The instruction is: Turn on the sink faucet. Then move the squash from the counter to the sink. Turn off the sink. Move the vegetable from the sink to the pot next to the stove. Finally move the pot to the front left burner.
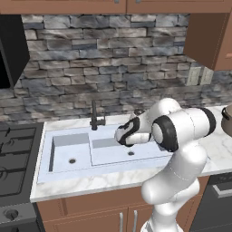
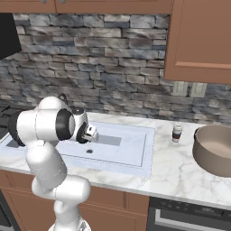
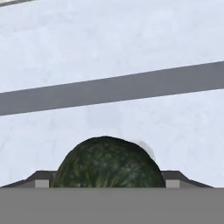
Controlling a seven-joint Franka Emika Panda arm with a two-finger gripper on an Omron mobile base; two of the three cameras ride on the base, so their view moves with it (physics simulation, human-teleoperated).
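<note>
Left base view: the white arm is folding low over the sink [image 1: 45,168], putting the tool [image 1: 121,136] above the larger bowl. The slim dark faucet [image 1: 95,118] is standing just behind the tool, with no stream visible from it. The black stove [image 1: 13,154] is sitting well off to the tool's left. The edge of the pot [image 1: 227,118] is showing far to the tool's right on the veined marble desk [image 1: 213,152].

Right base view: the tool is pointing down into the pale, smooth basin. A small banded jar [image 2: 177,132] is standing between the tool and the wide brownish-grey pot, just beside the pot's thick rim. The pot's inside is looking paler and empty as far as seen.

Hand view: the squash [image 3: 109,164], round, dark green and mottled, is sitting right between the fingertips [image 3: 41,183]. The tips are standing wide yet pressing both its flanks, so the tool is pinching the squash. Bluish-white basin surface is lying beyond it, crossed by a grey band.

Judgement: with no water seen, the step is probably carrying the vegetable from sink to pot, though lowering it in is not ruled out. Next it is needing a lift clear of the sink rim, then a swing right past the jar and a release over the pot. The round, smooth skin is risking a slip.
</note>
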